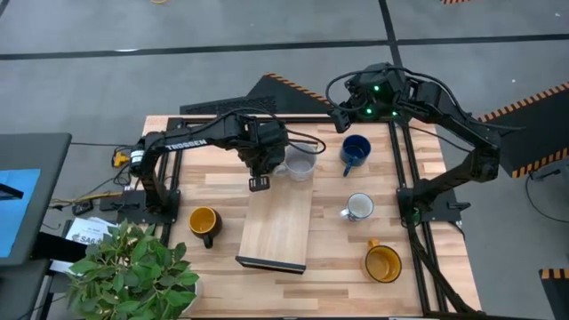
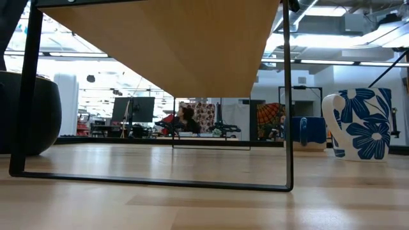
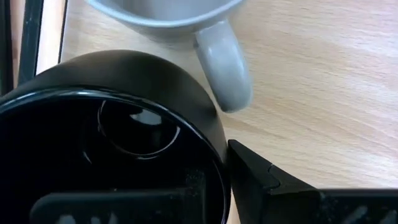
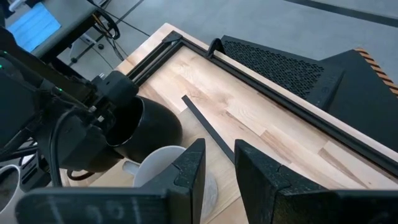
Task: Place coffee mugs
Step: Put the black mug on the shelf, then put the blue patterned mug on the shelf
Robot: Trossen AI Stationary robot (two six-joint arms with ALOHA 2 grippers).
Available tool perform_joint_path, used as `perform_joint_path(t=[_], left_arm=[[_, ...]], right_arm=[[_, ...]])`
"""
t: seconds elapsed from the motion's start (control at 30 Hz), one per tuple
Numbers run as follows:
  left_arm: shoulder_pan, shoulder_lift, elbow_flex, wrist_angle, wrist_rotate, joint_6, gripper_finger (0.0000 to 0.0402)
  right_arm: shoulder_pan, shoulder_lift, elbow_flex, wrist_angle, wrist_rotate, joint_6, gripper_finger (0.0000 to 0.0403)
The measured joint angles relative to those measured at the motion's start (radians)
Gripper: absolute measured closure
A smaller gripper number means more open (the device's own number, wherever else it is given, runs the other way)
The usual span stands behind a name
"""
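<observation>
My left gripper [image 3: 180, 186] is over the far middle of the table [image 1: 260, 169], shut on the black mug [image 3: 124, 81], which also shows in the right wrist view [image 4: 152, 127]. The pale grey mug [image 1: 300, 164] stands right beside it, its handle [image 3: 224, 68] close to the black wall. The dark blue mug [image 1: 356, 151], the white flowered mug [image 1: 359, 207] and two yellow-orange mugs [image 1: 204, 222] [image 1: 383, 262] stand on the table. My right gripper [image 4: 219, 155] hovers near the far edge [image 1: 340, 116], touching nothing, with a narrow gap between its fingers. My left gripper holds the black mug by its rim [image 3: 214, 155], one finger inside the hollow and the other finger [image 3: 261, 177] outside against the wall. The fingers come from above, pointing down. The mug is upright; its base is well above the table.
A long light wooden board [image 1: 277, 227] lies on a black frame [image 2: 287, 96] in the table's middle, between the mugs. A potted plant [image 1: 133, 267] stands at the near left corner. In the low view a dark rounded shape [image 2: 29, 115] sits at the left edge.
</observation>
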Motion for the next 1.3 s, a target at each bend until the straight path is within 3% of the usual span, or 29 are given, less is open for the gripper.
perform_joint_path(t=[0.7, 1.1, 1.3], left_arm=[[0.017, 0.001, 0.044, 0.004, -0.047, 0.012, 0.0235], [0.018, 0.0, 0.295, -0.167, -0.114, -0.011, 0.0228], [0.014, -0.142, 0.299, -0.02, -0.101, -0.079, 0.0228]], right_arm=[[0.0, 0.0, 0.0, 0.003, 0.0, 0.002, 0.029], [0.002, 0.0, 0.0, 0.0, -0.001, -0.028, 0.029], [0.057, -0.017, 0.0, -0.15, 0.0, -0.127, 0.029]])
